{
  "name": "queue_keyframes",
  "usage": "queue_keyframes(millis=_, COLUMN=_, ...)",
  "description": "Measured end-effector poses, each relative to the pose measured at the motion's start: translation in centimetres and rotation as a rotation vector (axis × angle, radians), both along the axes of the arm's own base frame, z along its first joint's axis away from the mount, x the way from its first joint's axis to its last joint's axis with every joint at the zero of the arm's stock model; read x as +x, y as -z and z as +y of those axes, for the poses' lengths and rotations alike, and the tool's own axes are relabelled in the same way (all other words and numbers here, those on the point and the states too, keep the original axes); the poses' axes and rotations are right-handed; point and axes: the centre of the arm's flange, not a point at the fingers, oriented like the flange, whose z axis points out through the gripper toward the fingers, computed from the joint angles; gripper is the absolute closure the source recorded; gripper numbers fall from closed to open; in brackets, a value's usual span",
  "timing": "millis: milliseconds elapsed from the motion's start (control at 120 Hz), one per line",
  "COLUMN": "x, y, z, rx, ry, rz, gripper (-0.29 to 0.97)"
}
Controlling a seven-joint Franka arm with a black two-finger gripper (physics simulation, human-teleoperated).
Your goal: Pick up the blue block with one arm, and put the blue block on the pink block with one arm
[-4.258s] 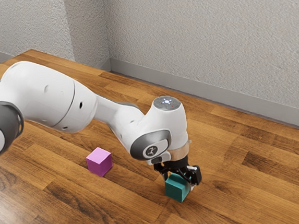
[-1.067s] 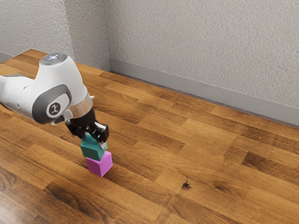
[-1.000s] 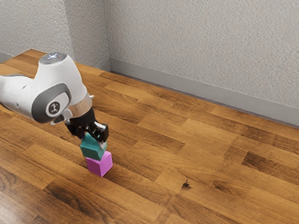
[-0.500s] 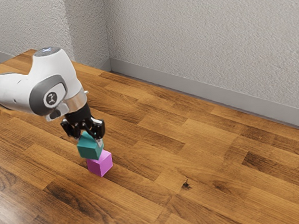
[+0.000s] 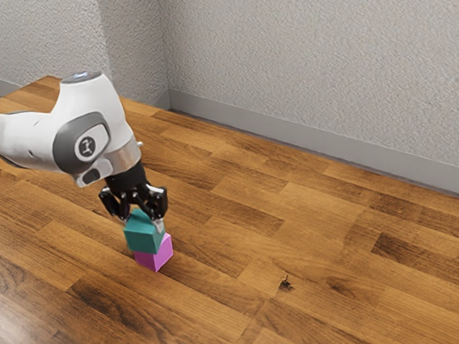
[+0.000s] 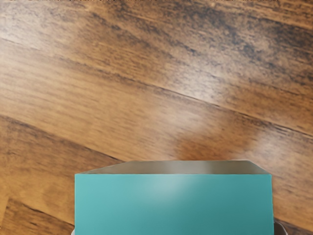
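In the exterior view the blue block (image 5: 143,234), teal in colour, is held above the pink block (image 5: 158,256), shifted a little toward the exterior view's left and covering most of it. My gripper (image 5: 138,214) stands directly over the blue block, its black fingers (image 5: 159,208) down on either side of the block's upper part, shut on it. The blue block (image 6: 172,203) sits just under the hand in the wrist view, with wooden floor beyond it.
The wooden floor (image 5: 327,253) spreads out to the exterior view's right, with a small dark mark (image 5: 286,284) on it. A grey wall with a baseboard (image 5: 321,140) runs along the back. My white arm (image 5: 32,134) comes in from the left.
My gripper carried the blue block from the floor on the right over to the pink block. In the last half second it came down and to the right, bringing the block nearer the pink block.
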Motion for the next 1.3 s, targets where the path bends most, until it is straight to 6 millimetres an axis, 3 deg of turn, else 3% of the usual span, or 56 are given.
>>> queue_keyframes(millis=250, x=0.3, y=0.7, z=0.1, rx=0.002, ry=-0.008, rz=0.019, gripper=0.57)
queue_keyframes(millis=433, x=2.6, y=1.2, z=0.4, rx=0.022, ry=-0.022, rz=0.02, gripper=0.57)
queue_keyframes(millis=708, x=2.7, y=1.3, z=0.5, rx=0.017, ry=-0.03, rz=0.023, gripper=0.57)
queue_keyframes(millis=1300, x=4.1, y=2.1, z=3.3, rx=0.033, ry=-0.089, rz=0.028, gripper=0.57)
